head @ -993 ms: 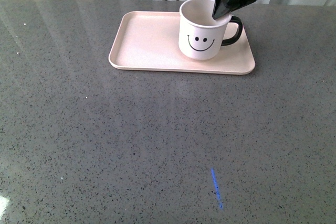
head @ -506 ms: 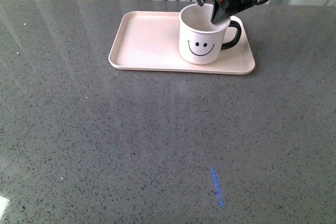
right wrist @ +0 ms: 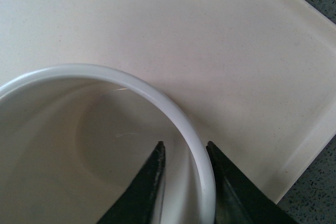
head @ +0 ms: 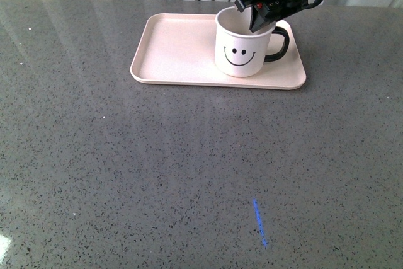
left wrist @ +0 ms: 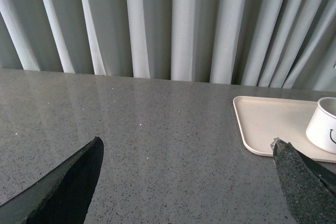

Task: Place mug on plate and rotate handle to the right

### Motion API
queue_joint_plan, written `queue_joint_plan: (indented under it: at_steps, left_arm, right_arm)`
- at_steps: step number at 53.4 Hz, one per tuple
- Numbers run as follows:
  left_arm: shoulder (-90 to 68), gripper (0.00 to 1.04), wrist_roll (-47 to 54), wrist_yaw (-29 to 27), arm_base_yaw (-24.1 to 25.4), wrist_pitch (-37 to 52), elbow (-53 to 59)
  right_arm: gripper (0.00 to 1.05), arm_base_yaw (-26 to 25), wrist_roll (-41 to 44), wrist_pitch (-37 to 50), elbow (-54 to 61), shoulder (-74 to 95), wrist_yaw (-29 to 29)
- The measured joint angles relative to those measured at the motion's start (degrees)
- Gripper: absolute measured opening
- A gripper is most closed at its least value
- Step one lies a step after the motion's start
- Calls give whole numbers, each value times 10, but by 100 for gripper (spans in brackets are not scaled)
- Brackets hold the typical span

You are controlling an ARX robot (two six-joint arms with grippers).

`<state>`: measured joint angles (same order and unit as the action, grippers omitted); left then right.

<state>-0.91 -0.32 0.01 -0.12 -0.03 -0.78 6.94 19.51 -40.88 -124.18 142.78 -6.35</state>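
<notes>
A: Item one, the mug [head: 244,45]. Where do you have it?

B: Standing upright on the plate [head: 182,51], toward the plate's right end in the front view. Smiley face turned to the camera. Your right gripper [head: 256,17] is directly over its rim, on the handle side.

A: And the handle [head: 279,40]?

B: It sticks out to the right of the mug body, just below and beside the right gripper.

A: State of that gripper?

B: Your right wrist view shows the two fingers [right wrist: 143,192] straddling the mug [right wrist: 94,145] wall: one inside the cup, one outside, the white rim running between them. The jaws stand narrow with a thin gap on either side of the rim. Whether the pads press the wall or sit just off it, you cannot tell from these views.

A: Plate, item two?

B: Pale pink, flat on the grey speckled table [head: 157,168]. In the right wrist view the plate [right wrist: 220,56] fills the space beyond the fingers, with its rounded corner and a strip of table past that.

A: Left gripper [left wrist: 189,182]?

B: Spread wide, holding nothing. Both dark fingertips [left wrist: 68,182] frame bare table. Past its one fingertip you see the plate [left wrist: 268,121] edge and a slice of the mug [left wrist: 324,127], well apart from the gripper. Grey curtain [left wrist: 173,24] lies beyond the table.
</notes>
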Motion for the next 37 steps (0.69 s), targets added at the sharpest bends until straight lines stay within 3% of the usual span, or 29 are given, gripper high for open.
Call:
queue_joint_plan:
  at_steps: [13,27,37]
  left_arm:
    - [0,96,0,0,0,0,0]
    - [0,96,0,0,0,0,0]
    - [0,96,0,0,0,0,0]
  right_arm:
    - [57,0,11,2,0,0,7]
    - [97,-4,31,30,-4,-4,10]
    - [96,-10,40,125,81,-86,-21]
